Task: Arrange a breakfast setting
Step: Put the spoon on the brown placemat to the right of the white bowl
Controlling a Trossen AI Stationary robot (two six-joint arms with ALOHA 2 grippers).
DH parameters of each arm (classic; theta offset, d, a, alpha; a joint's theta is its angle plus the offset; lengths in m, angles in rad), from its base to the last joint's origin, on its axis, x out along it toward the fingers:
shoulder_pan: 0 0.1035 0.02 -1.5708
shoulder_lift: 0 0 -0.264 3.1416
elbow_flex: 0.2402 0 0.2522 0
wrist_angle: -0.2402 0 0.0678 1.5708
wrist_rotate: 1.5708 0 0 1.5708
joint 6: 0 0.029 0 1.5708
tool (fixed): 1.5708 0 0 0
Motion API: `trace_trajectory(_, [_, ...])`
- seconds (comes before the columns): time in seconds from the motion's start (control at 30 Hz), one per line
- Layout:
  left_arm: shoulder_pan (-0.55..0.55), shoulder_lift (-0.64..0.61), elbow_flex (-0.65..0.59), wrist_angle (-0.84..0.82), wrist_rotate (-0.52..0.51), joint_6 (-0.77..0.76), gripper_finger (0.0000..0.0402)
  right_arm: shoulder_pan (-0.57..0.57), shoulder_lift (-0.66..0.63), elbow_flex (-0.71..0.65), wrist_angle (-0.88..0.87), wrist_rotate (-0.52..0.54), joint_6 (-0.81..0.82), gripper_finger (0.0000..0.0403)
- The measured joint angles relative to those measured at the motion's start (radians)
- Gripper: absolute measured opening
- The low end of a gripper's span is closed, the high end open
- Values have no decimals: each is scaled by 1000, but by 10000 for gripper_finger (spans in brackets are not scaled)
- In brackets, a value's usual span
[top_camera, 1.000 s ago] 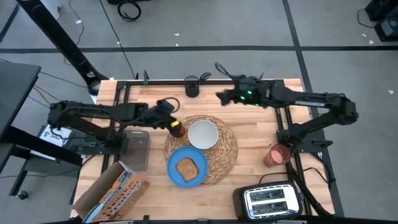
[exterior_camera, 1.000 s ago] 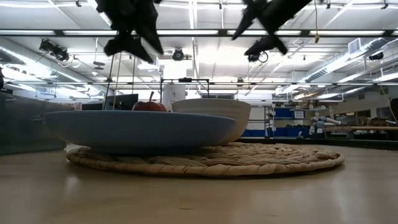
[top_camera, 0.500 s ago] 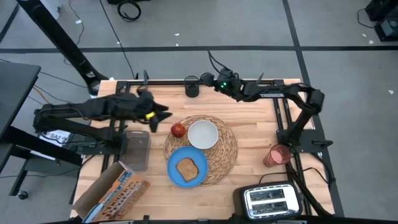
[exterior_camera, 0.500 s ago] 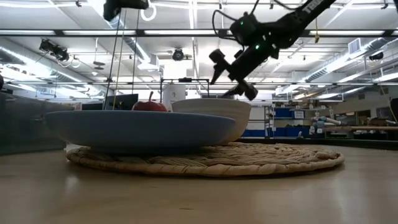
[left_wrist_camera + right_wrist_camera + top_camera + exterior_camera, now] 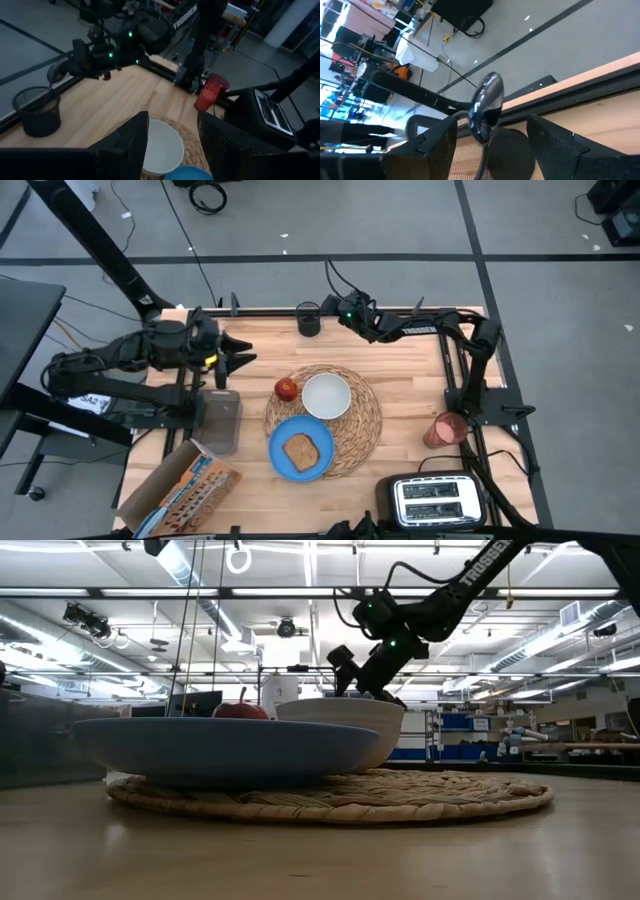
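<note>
Over at the far edge of the bench the right hand reaches toward the small black mesh cup at about 12 o'clock from the straw placemat. Through its wrist camera the metal spoon stands out of a mesh cup right ahead of the spread fingers; the hand is wide, holding nothing.

The left hand hovers at about 10 o'clock from the placemat, apart from everything, its fingers wide and empty.

On the placemat the white bowl sits toward the far side, and the blue plate lies at the bowl's 7 o'clock, overhanging the mat's near edge, with the toast slice lying flat on it. The red apple rests at the bowl's 9 o'clock, just beside it, at the mat's rim. From bench level the apple peeks up behind the plate.

The translucent red cup stands well off at 3 o'clock of the mat, beside the right arm's base. The silver toaster sits at 5 o'clock.
</note>
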State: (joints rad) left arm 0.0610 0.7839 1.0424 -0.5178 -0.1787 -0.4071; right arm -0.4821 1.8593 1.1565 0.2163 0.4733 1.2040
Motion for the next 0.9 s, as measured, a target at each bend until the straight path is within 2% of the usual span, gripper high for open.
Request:
trace_trajectory(0.2, [1, -19, 0, -25, 1, 0, 176, -7, 55, 6, 133, 27, -19, 213])
trace_trajectory(0.77, [1, -21, 0, -80, 1, -27, 176, -5, 63, 6, 230, 57, -48, 29])
trace_trajectory(0.9, [1, -21, 0, -79, 1, -33, 176, -1, 48, 7, 258, 76, -96, 9])
